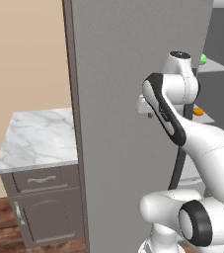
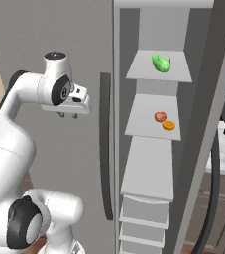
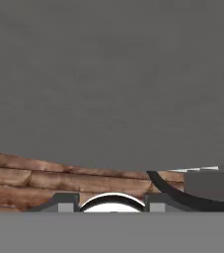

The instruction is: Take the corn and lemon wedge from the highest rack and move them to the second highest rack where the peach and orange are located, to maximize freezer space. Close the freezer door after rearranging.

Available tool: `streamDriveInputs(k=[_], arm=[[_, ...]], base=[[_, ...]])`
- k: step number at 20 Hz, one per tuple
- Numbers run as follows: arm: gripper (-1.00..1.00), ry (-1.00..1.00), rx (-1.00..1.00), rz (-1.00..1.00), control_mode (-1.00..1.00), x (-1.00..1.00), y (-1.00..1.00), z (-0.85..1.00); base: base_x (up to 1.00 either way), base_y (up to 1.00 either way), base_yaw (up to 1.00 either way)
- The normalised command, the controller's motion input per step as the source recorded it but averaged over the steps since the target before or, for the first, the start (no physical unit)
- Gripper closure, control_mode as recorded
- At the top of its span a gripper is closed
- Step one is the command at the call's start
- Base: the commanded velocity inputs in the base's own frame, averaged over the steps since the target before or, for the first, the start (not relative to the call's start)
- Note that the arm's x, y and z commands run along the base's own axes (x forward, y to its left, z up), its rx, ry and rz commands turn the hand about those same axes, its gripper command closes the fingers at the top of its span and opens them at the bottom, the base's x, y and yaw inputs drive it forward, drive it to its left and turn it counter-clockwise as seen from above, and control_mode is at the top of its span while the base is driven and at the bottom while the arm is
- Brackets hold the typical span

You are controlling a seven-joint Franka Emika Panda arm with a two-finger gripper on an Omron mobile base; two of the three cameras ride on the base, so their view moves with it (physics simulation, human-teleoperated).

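While the gripper hung empty, fingers spread, the corn sat above the peach and orange.

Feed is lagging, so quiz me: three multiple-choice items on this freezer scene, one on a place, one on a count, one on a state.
1. Where is the green item?
A. highest rack
B. second rack
C. floor

2. How many fruits lie on the second highest rack?
A. none
B. two
C. four

3. The freezer door is:
A. closed
B. open
C. removed

A: it sits on the top shelf. B: the peach and orange lie there. B: the racks are exposed.
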Motion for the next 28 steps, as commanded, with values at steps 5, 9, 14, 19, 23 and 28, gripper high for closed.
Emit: streamDriveInputs(k=[5,9,14,19,23,28], arm=[[-1.0,-0.22,0.01,0.0,-1.0,-0.32,0.0,0.35],[-1.0,-0.36,0.0,0.0,-1.0,-0.55,0.0,0.79],[-1.0,-0.26,0.0,0.0,-1.0,-0.56,-0.01,0.55],[-1.0,-0.08,0.0,0.0,-1.0,-0.6,0.0,0.35],[-1.0,-0.18,0.0,0.0,-1.0,-0.64,-0.02,0.0],[-1.0,-0.23,0.0,0.0,-1.0,-0.75,-0.13,0.0]], base=[[0.0,0.0,0.0],[0.0,0.0,0.0],[0.0,0.0,0.0],[0.0,0.0,0.0],[0.0,0.0,0.0],[0.0,0.0,0.0]])
